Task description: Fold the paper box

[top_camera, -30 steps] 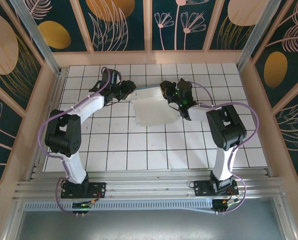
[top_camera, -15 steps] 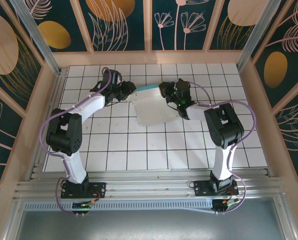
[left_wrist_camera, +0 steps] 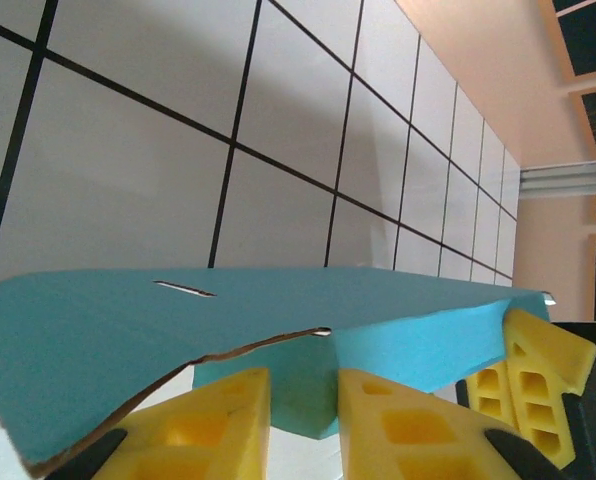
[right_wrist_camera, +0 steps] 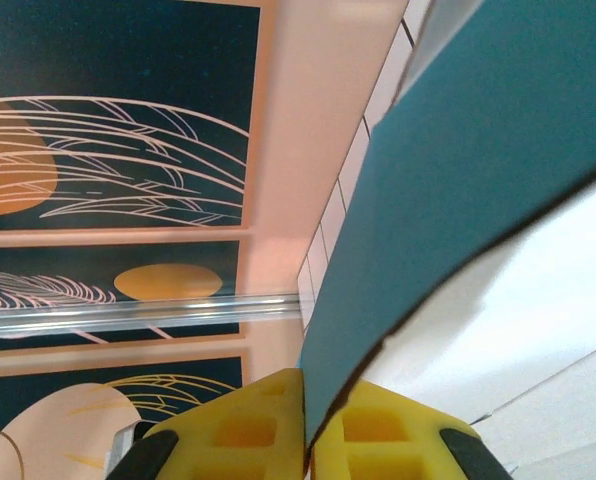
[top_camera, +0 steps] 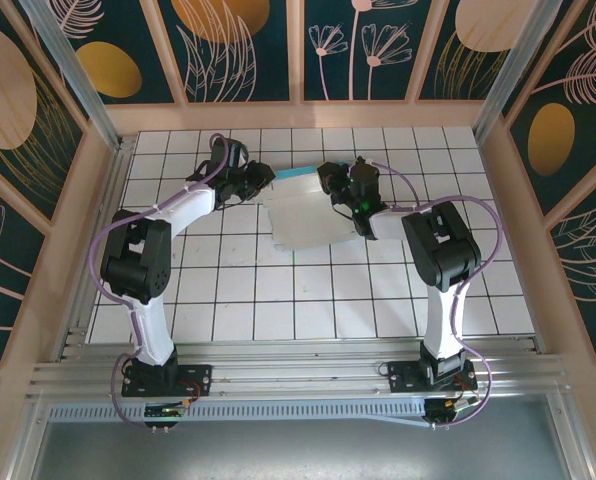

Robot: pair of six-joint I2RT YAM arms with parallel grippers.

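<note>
**figure: both grippers at the raised back edge of the paper box**

top view. the paper box (top_camera: 303,218) lay as a partly opened sheet on the white tiled table (top_camera: 278,300), in the upper centre of the frame. its white face was turned up, and a turquoise strip showed along its upper edge. the left gripper (top_camera: 263,181) met the upper left corner of the sheet and the right gripper (top_camera: 329,186) met the upper right part of that edge. the two arms reached in from the lower left and lower right of the frame.

left wrist view. the turquoise face of the sheet spanned the lower half of the frame, with a thin slot (left_wrist_camera: 186,289) cut in it left of centre. a turquoise flap hung down between the two yellow fingers (left_wrist_camera: 223,425) at the bottom edge. the gap between the fingers was narrow and the flap filled it. whether the pads pressed on the card could not be told.

right wrist view. the yellow fingers (right_wrist_camera: 243,430) at the bottom centre were closed tightly together on the edge of the sheet. the card rose from them towards the upper right, dark turquoise on its left face and white on its right. patterned wall panels (right_wrist_camera: 108,150) filled the left of the frame.
</note>
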